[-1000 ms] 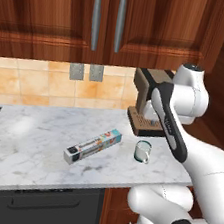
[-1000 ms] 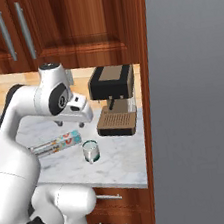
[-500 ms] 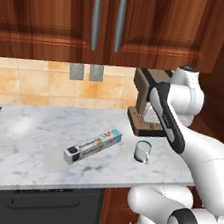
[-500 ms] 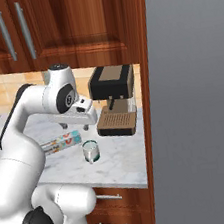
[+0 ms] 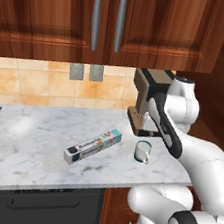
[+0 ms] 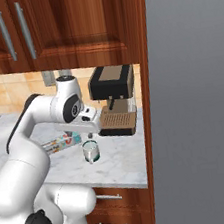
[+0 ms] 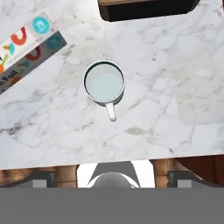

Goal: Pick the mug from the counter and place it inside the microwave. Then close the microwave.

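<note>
Mug [image 7: 104, 83] sits upright on the counter [image 7: 175, 96], looks empty inside, handle pointing to six o'clock in the hand view. Foil box [image 7: 26, 48] lies near it at ten o'clock, coffee machine [image 6: 113, 99] just beyond at one o'clock. Gripper [image 6: 88, 123] hangs above the mug, pointing straight down, jaws spread wide, holding nothing.
</note>
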You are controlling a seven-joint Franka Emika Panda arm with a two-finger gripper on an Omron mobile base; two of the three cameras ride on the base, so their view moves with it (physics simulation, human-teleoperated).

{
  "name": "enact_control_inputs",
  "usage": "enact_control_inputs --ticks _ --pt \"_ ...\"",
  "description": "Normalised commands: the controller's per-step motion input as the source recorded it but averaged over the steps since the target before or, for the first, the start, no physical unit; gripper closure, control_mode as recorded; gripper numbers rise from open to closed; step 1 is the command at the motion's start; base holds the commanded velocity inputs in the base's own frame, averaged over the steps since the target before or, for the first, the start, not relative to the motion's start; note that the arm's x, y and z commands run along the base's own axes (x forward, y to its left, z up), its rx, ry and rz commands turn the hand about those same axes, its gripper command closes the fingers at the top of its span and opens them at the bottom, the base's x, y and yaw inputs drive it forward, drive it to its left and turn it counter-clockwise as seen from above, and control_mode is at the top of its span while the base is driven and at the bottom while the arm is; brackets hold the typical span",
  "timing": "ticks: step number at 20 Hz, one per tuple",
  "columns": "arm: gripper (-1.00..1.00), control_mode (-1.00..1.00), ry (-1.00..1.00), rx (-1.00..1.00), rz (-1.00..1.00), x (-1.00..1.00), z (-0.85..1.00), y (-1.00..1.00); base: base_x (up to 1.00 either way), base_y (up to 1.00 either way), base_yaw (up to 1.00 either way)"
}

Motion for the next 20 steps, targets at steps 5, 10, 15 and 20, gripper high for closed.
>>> enact_control_inputs --ticks 5,10,15,20 --pt "-1.00 -1.00 0.00 0.00 0.00 0.07 -0.42 0.00 0.00 0.00 0.00" --pt "-1.00 -1.00 -0.01 0.00 0.08 0.09 -0.13 0.00 0.00 0.00 0.00" --pt "-1.00 -1.00 0.00 0.00 0.20 0.22 0.00 0.11 0.00 0.00 0.00" --pt "-1.00 -1.00 0.00 0.00 0.07 0.09 -0.14 -0.07 0.00 0.00 0.00"
